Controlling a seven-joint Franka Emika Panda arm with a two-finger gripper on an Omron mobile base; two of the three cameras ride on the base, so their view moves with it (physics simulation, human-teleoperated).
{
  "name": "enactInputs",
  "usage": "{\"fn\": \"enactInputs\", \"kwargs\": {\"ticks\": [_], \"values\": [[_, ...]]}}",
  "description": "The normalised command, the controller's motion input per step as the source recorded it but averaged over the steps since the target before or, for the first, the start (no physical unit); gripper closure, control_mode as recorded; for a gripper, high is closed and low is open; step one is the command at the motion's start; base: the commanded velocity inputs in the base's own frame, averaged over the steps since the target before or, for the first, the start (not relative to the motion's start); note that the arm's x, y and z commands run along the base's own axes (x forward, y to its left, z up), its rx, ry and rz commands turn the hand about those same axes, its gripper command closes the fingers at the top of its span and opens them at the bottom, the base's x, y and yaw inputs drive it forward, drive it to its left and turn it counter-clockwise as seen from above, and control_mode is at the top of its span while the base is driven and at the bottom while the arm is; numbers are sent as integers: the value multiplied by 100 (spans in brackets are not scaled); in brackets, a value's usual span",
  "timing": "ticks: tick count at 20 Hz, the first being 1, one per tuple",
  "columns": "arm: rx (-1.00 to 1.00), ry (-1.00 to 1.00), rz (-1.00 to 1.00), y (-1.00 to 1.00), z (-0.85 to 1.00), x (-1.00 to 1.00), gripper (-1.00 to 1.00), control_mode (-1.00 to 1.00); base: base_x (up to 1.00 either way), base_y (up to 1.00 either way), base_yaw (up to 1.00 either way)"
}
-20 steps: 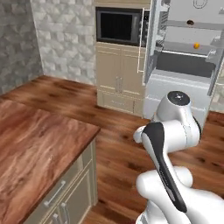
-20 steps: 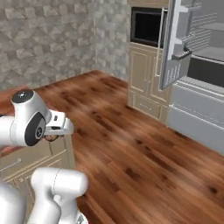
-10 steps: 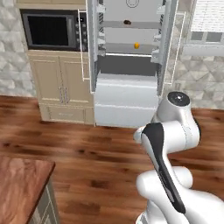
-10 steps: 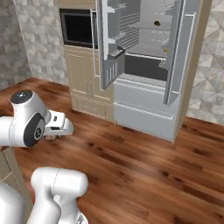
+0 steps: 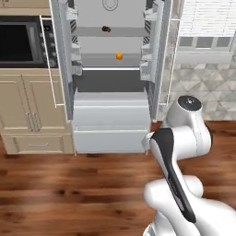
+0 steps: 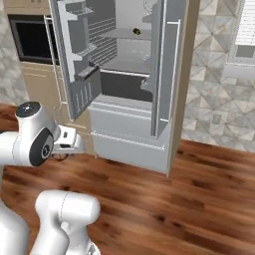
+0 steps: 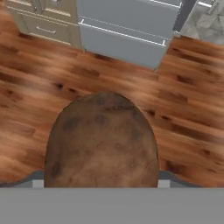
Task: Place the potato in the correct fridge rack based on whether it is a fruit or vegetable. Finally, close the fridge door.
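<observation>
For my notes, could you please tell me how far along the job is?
Done: the potato is picked up and the fridge doors stand open ahead. In hand: carrying it over the wood floor. Left: set it on the upper shelf, close the doors.

Both base views face the open fridge [image 5: 110,83] from behind; hand view looks floorward, close.

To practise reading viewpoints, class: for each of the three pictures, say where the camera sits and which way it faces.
Left base view: behind the arm, to its left, facing the open fridge; arm at lower right.
Right base view: behind, to its right, facing the fridge obliquely; arm at lower left.
Hand view: on the hand, looking down at the floor past the held potato.
Shared: fridge and floor appear in all three.
</observation>
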Motion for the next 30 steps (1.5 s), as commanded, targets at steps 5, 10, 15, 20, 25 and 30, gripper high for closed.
{"fn": "enactInputs", "kwargs": {"ticks": [5,10,15,20,25,30], "values": [[0,0,0,0,0,0,100,100,100,4,-25],[0,0,0,0,0,0,100,100,98,58,-27],[0,0,0,0,0,0,100,100,68,80,-18],[0,0,0,0,0,0,100,100,18,18,-4],[0,0,0,0,0,0,100,100,21,0,-2],[0,0,0,0,0,0,100,100,62,17,-7]]}}
